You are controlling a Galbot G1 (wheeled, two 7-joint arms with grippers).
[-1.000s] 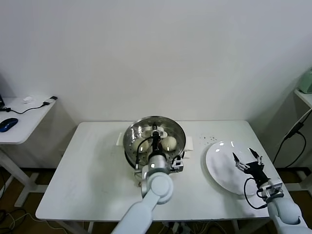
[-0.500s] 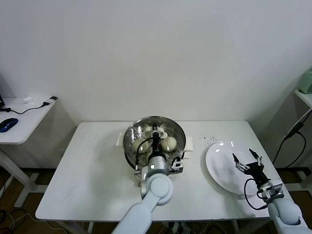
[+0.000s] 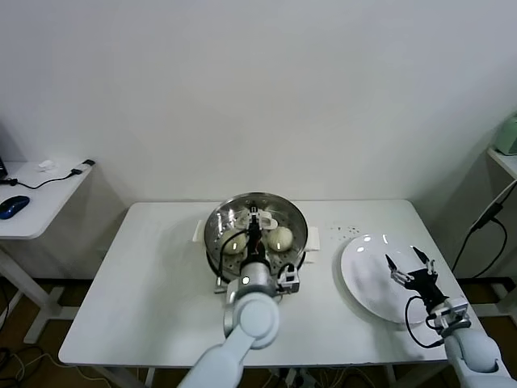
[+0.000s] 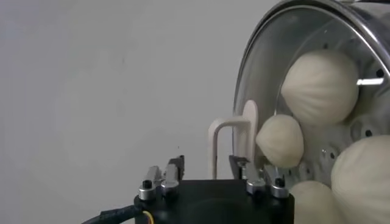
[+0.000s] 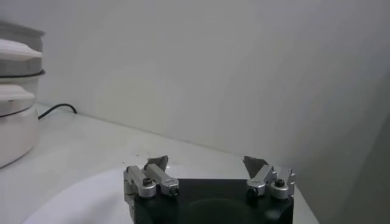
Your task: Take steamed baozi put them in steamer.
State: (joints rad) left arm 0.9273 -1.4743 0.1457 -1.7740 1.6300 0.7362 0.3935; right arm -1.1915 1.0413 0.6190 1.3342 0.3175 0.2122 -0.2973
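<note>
Withdrawn slightly, left gripper [image 3: 256, 215] fingers apart above baozi [image 3: 279, 238] inside steamer [image 3: 292, 213].

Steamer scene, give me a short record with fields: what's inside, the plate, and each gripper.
steamer: on the table, lid on
baozi: four visible inside the steamer in the left wrist view
plate: white, right of the steamer, no baozi on it
left gripper: open, above the steamer
right gripper: open, above the plate

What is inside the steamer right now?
The steamer holds baozi: four show in the left wrist view. The left gripper covers part of the basket in the head view.
</note>
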